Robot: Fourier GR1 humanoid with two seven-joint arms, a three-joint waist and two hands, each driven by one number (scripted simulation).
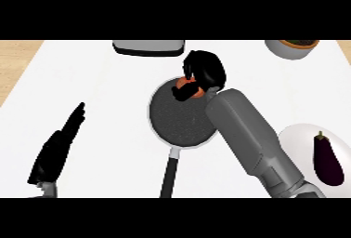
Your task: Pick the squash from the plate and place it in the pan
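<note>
While the right hand point(203, 69) hangs over the far rim of the pan point(179, 118), its black fingers curl around an orange squash point(186, 83), of which only a small patch shows between them. The squash therefore sits above the pan's far edge, not yet resting on the speckled floor as far as one can judge. The plate point(302, 144) lies at the right, well apart from the pan, and carries only a dark purple eggplant point(328, 160).

The risk from here lies in where the squash would land. Held so near the rim, it could strike the edge on release and roll out onto the white counter point(103, 83) rather than settling inside; a round vegetable would favour that. A release from height could also make it bounce. The grey forearm crosses the pan's right side, so a careless withdrawal might nudge the pan or its handle point(169, 174).

Much is concealed. The fingers cover most of the squash, so its shape and whether it touches the pan cannot be told. The left hand point(58, 146) rests at the left, fingers straight and released. A grey appliance point(149, 46) and a bowl point(293, 48) are cut off at the top.
</note>
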